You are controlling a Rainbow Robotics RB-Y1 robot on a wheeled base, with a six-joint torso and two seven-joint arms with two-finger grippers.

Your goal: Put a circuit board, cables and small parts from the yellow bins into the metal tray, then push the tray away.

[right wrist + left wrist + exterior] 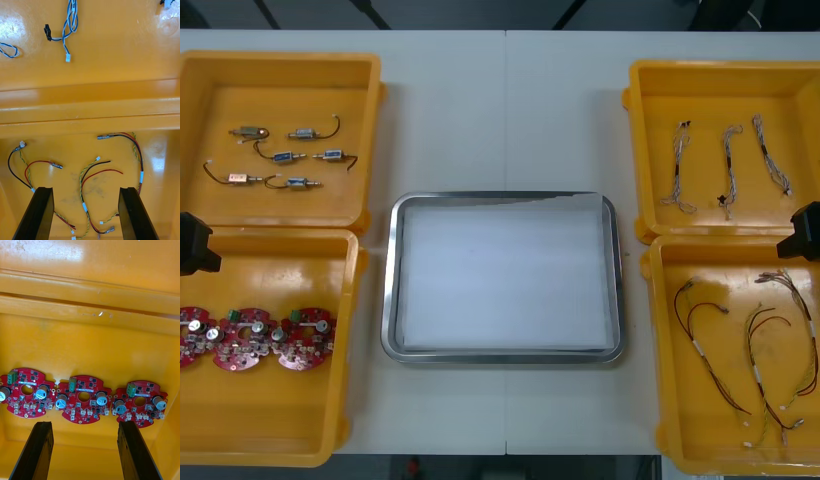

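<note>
Circuit boards (pixel 83 399), 3, lie just beyond the parted left claw (pixel 84 424); right claw (pixel 86 189), parted, faces red-yellow cables (pixel 141 175).

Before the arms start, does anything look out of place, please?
Nothing stands out. The metal tray sits square between the yellow bins; circuit boards, cables and small metal parts all lie inside bins. Left gripper and right gripper hang open over the near bins.

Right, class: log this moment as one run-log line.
left gripper: open above circuit boards | right gripper: open above red and yellow cables | metal tray: holds nothing
</note>
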